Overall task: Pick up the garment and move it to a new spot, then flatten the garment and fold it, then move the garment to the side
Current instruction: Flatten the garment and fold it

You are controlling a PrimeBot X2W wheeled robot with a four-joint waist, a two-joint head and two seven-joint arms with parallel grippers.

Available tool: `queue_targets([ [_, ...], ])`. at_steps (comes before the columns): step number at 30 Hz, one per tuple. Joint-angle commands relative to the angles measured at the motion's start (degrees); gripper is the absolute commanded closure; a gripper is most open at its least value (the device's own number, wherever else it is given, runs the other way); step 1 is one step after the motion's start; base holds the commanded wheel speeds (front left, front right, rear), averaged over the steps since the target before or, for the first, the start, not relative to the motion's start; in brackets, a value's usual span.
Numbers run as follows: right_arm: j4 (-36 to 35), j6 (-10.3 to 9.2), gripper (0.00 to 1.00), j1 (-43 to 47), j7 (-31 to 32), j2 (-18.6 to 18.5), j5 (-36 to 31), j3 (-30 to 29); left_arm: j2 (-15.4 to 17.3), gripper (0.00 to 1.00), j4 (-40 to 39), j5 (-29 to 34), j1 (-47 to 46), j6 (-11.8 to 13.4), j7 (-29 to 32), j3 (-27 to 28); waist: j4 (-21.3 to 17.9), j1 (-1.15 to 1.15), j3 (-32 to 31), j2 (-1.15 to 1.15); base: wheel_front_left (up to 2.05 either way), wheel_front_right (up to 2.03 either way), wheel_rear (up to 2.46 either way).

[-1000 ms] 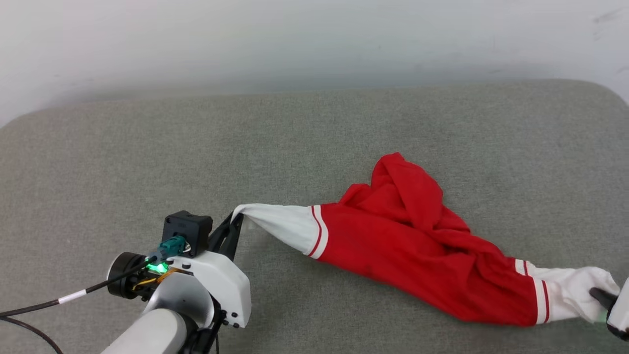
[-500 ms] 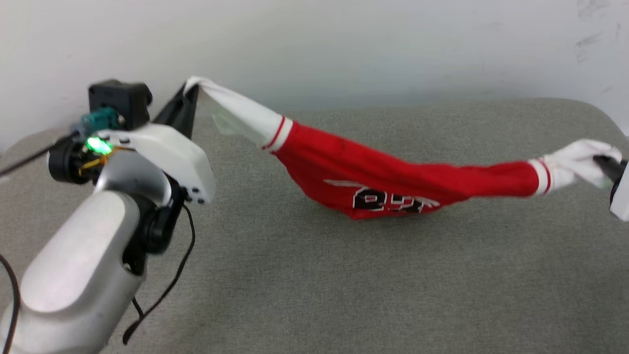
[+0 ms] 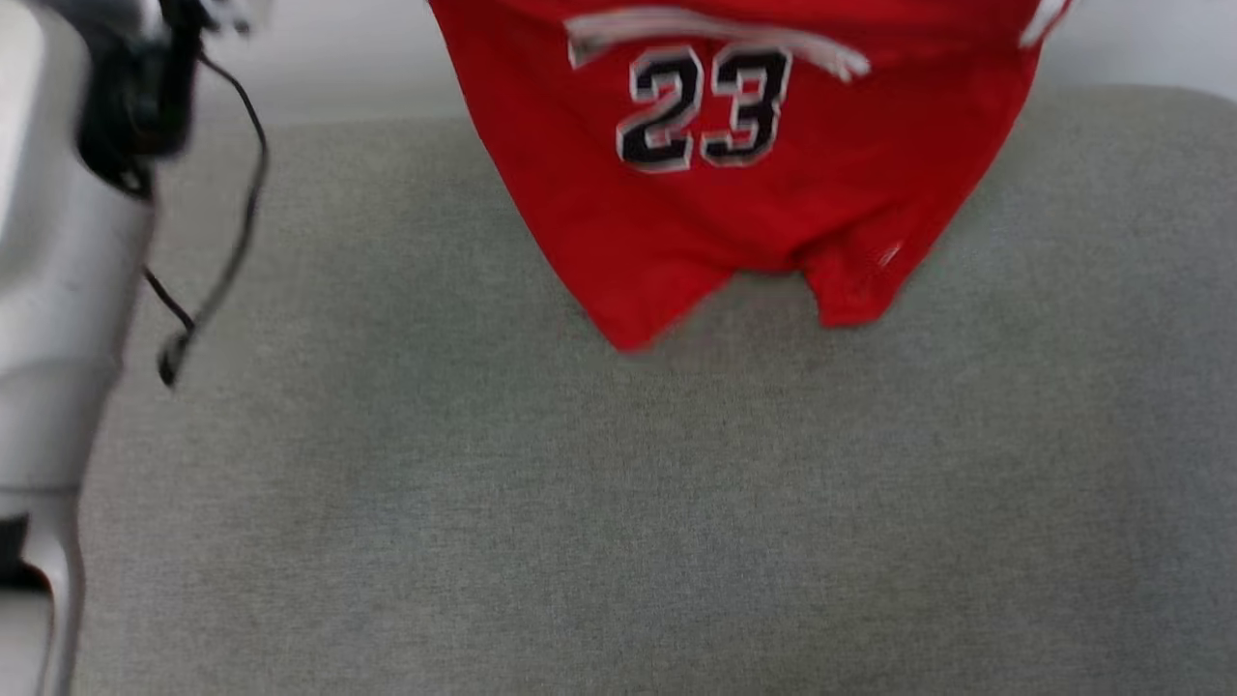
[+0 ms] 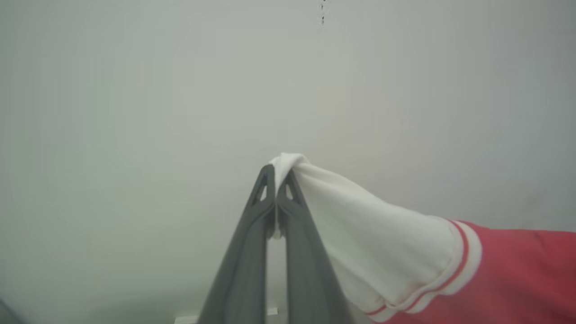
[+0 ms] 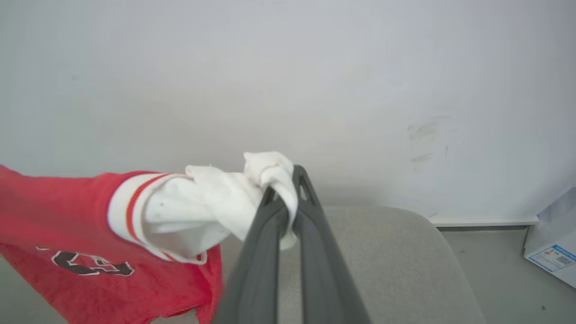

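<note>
Garment: the garment [image 3: 734,193] hangs in the air, stretched between the two grippers, with its red front turned to the head camera.
Lettering: a black "23" [image 3: 704,106] edged in white sits high on the front, just under a blurred white stripe.
Hem: two red points of the lower edge droop toward the grey cushion [image 3: 618,503] and cast a soft shadow on it (whether they touch it, I cannot tell).
Left gripper: the left gripper [image 4: 275,180] is clamped on the tip of a white sleeve [image 4: 369,234]. Its dark fingers are pressed together and a bit of cloth pokes out above them.
Sleeve trim: a red-and-white striped band marks where that sleeve meets the red body.
Right gripper: the right gripper [image 5: 285,186] is closed on the other sleeve [image 5: 193,216], whose white cloth is bunched up and wraps over the fingertips.
Left arm: a pale forearm [image 3: 48,290] stands blurred at the left edge of the head view, with a black cable [image 3: 237,193] looping down beside it.
Backdrop: a plain pale wall [image 5: 315,67] with a few faint scuffs stands behind the garment.
Far corner: in the right wrist view a pale box [image 5: 551,243] with a blue label stands on the floor [image 5: 495,279], beyond the cushion's rounded end.
</note>
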Motion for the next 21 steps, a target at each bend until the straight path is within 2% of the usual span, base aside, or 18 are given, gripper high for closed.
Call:
queue_targets([
  [1, 1.5, -0.02, 1.0, -3.2, -1.9, 0.4, 0.0, 0.4, -0.1, 1.0, 1.7, 0.6, -3.2, -0.6, -1.2, 0.4, -0.3, 0.0, 3.5, 0.0, 0.0, 0.0, 0.0],
  [7, 8.0, -0.02, 1.0, -16.4, -10.9, 0.2, -2.1, 2.5, -0.7, 1.0, 9.6, 3.4, -15.6, -1.8, -5.3, 0.4, -0.6, 0.0, 9.3, 0.0, 0.0, 0.0, 0.0],
  [13, 13.8, -0.03, 1.0, -28.4, -19.0, 0.1, -3.0, 4.8, -1.1, 1.0, 13.5, 5.2, -25.9, -3.1, -8.6, 0.7, -1.5, 0.0, 14.9, 0.0, 0.0, 0.0, 0.0],
  [21, 21.6, -0.02, 1.0, -37.9, -26.2, -0.2, -0.3, 9.7, -2.4, 1.0, 17.4, 5.0, -32.5, -5.3, -11.6, 0.7, -2.1, 0.0, 21.4, 0.0, 0.0, 0.0, 0.0],
])
